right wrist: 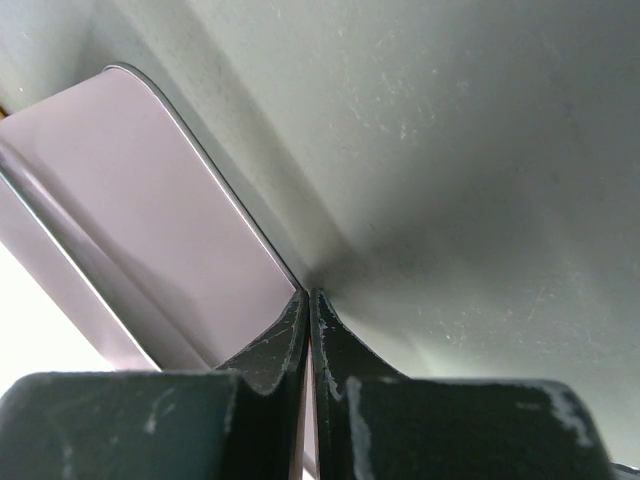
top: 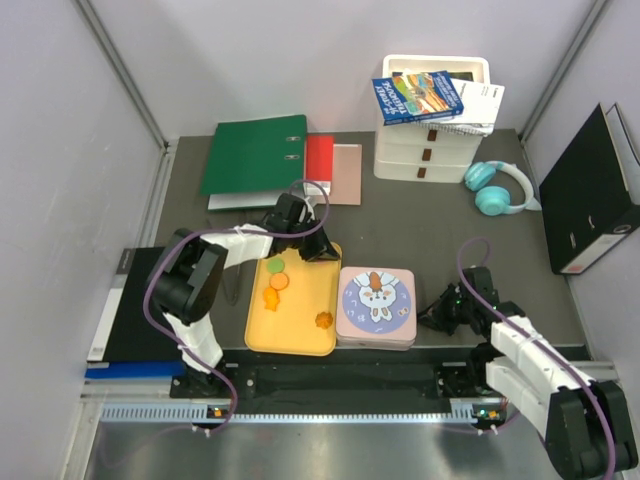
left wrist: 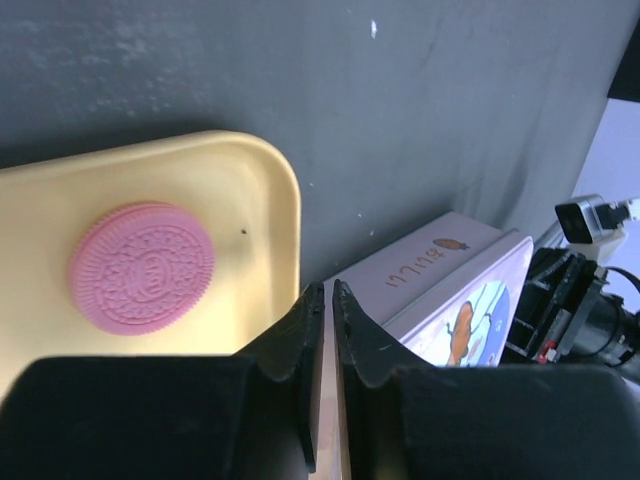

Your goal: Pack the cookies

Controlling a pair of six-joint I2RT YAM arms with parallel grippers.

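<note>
A yellow tray (top: 300, 340) holds the cookies: a green one (top: 275, 264), an orange round one (top: 280, 282), an orange flower (top: 270, 300), another orange one (top: 323, 320) and a pink one. The left wrist view shows a pink embossed cookie (left wrist: 142, 267) lying on the tray (left wrist: 250, 180) near its corner. My left gripper (top: 322, 250) (left wrist: 327, 292) hovers at the tray's far right corner, jaws together with nothing between them. A closed pink tin (top: 375, 307) (left wrist: 450, 270) with a rabbit lid sits right of the tray. My right gripper (top: 440, 312) (right wrist: 308, 295) is shut and empty, low beside the tin's right wall (right wrist: 120, 200).
At the back lie a green binder (top: 255, 152), a red folder (top: 318, 157), white drawers (top: 430, 150) topped with books, and teal headphones (top: 497, 187). A black binder (top: 590, 195) leans at the right. A black folder (top: 125, 305) lies at the left edge.
</note>
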